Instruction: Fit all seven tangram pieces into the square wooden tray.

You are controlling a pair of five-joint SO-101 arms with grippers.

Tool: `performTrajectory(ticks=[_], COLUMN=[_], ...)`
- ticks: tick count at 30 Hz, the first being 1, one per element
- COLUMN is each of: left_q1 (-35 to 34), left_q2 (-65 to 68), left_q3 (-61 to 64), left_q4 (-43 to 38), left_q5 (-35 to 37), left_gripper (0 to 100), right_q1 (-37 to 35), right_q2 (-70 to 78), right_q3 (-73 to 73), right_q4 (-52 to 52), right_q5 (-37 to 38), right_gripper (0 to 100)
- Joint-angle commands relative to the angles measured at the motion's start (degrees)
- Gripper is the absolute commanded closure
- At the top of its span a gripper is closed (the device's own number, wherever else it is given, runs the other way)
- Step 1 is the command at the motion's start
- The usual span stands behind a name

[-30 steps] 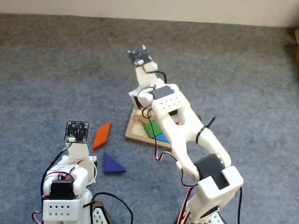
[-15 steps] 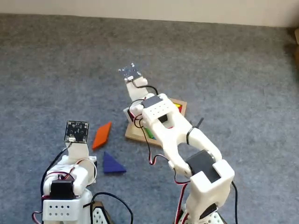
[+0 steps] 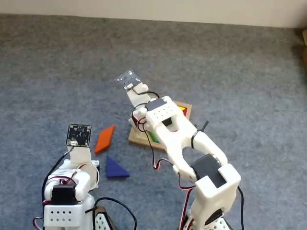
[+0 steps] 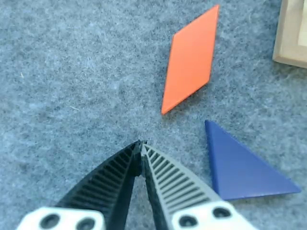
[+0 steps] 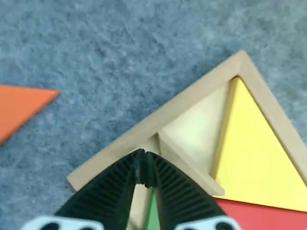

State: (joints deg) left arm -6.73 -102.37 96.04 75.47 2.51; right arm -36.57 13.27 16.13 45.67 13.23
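Note:
The square wooden tray (image 3: 137, 138) lies mid-table, mostly under my right arm (image 3: 165, 117). In the right wrist view my right gripper (image 5: 143, 165) is shut with nothing in it, its tips just inside one side of the tray rim (image 5: 192, 93). Inside lie a yellow triangle (image 5: 254, 148), a red piece (image 5: 261, 211) and a green sliver (image 5: 152, 218). An orange parallelogram (image 3: 105, 138) and a blue triangle (image 3: 115, 167) rest on the carpet left of the tray. My left gripper (image 4: 141, 146) is shut and empty, a short way from the orange parallelogram (image 4: 192, 57) and the blue triangle (image 4: 240, 165).
Grey carpet (image 3: 57, 72) covers the whole surface, with open room left of and beyond the tray. A pale wall strip runs along the far edge. The left arm's base (image 3: 62, 211) sits at the near left, the right arm's base (image 3: 211, 206) at the near right.
My right arm has swung left over the tray, its wrist turning and uncovering the tray's far right corner. The left arm and both loose pieces have not moved.

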Motion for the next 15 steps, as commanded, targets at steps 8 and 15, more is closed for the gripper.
performTrajectory(ticks=[8,15], left_q1=[-0.75,-0.75], left_q2=[-2.42,-2.42], left_q3=[1.1,1.1], left_q4=[0.18,0.18], left_q5=[0.44,0.44], left_gripper=[99,99], right_q1=[5.93,7.08], right_q2=[-10.95,-10.86], right_q3=[0.4,0.57], right_q4=[5.32,8.13], right_q5=[0.53,5.89], right_gripper=[99.3,99.3])
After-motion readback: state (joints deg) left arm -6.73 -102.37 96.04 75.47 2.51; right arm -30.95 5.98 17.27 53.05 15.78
